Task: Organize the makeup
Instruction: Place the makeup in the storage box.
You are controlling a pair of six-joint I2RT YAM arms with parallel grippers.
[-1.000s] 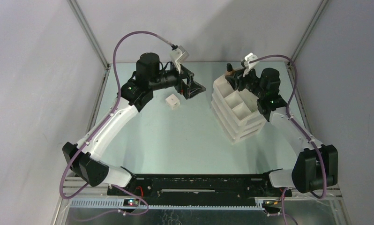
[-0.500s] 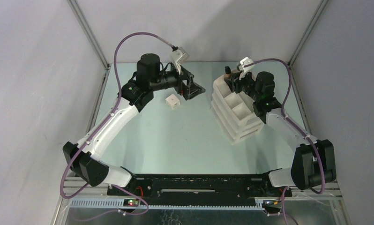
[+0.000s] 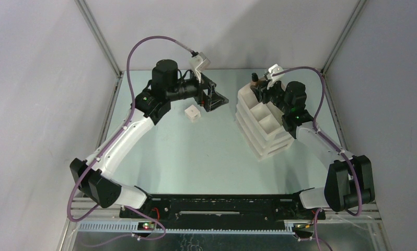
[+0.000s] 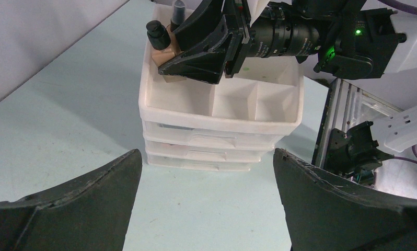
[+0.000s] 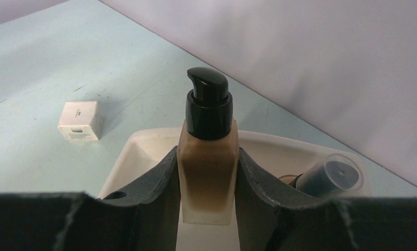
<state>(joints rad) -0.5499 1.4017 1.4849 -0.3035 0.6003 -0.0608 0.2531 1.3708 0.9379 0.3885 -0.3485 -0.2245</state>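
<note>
Beige bottle [image 5: 207, 151]; clamped by right gripper [image 5: 207, 180]; white box [image 5: 80, 121] print unreadable

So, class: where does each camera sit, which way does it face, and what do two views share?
Top external: above and behind, looking down on the table; both arms show.
Left wrist: on the left arm, facing the drawer organizer; the fingers of its open tool show.
Right wrist: on the right arm, facing the beige bottle its tool grips; fingers show.
Shared: top and right wrist see the small white box.

Robot lab cell, grey walls [image 3: 34, 78] (aluminium posts [image 3: 97, 37])
</note>
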